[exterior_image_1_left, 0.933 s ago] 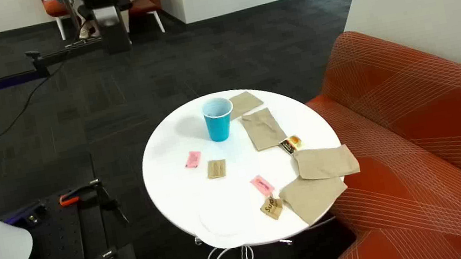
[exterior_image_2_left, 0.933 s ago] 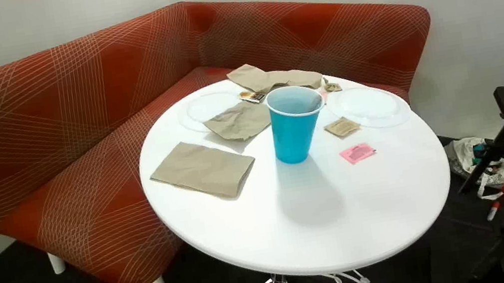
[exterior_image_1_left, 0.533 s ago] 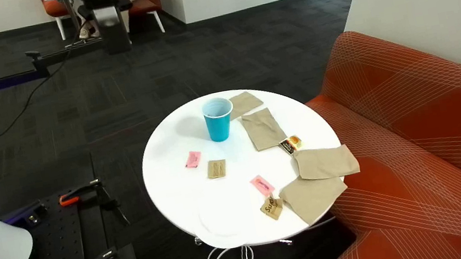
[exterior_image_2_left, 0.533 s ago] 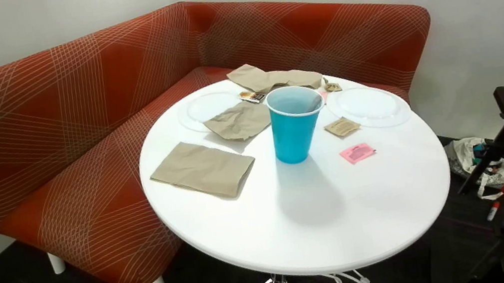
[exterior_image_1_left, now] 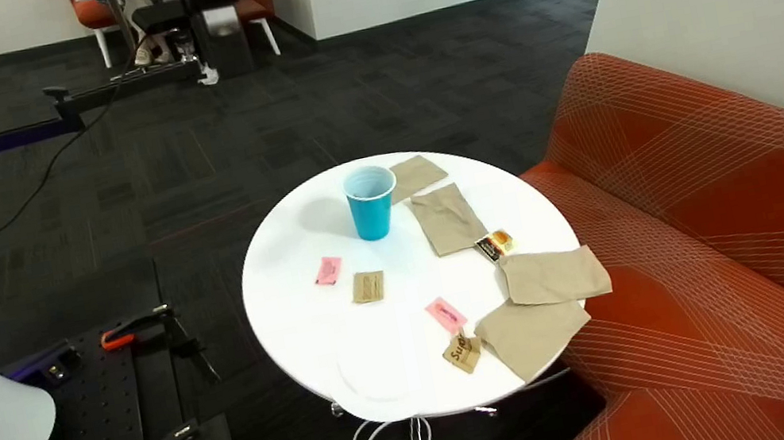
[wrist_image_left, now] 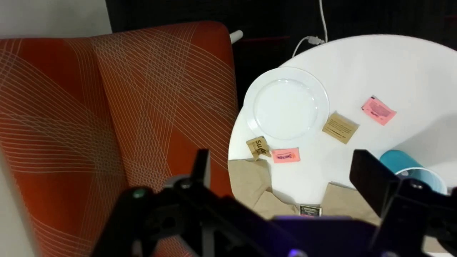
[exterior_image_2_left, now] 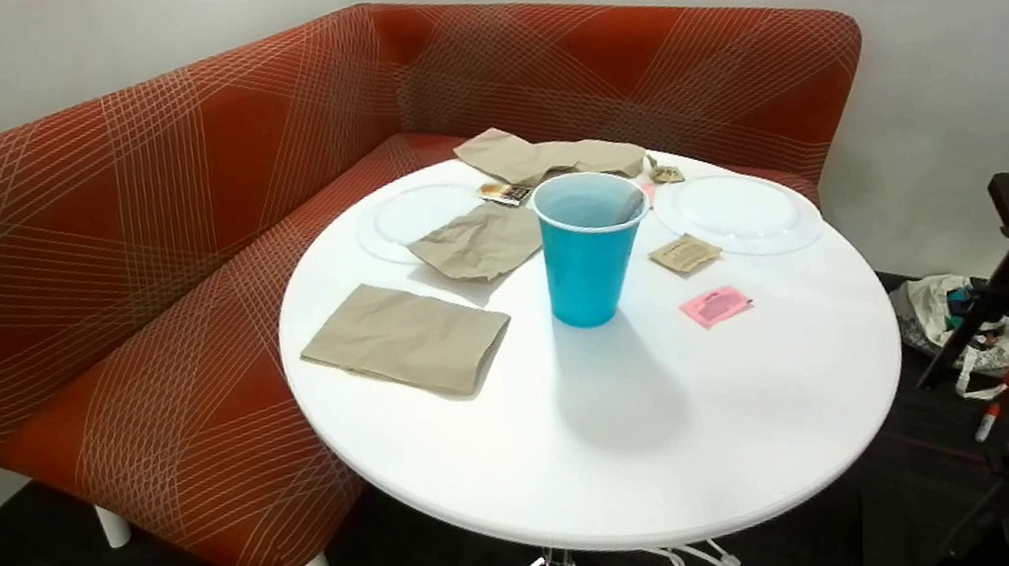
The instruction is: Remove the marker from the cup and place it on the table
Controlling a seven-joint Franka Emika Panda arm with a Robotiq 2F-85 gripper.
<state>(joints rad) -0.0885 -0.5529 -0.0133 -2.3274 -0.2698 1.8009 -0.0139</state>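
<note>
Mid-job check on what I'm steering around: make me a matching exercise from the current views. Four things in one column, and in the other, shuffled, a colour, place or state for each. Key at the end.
Things
1. gripper
2. plate in the wrist view
3. cup
4. sofa

Colours, places, states
A. turquoise, standing upright on the table
B. orange-red, patterned with pale lines
C. jaws apart
D. round, lying flat by the table's edge

Right pairs: 1-C, 2-D, 3-A, 4-B
</note>
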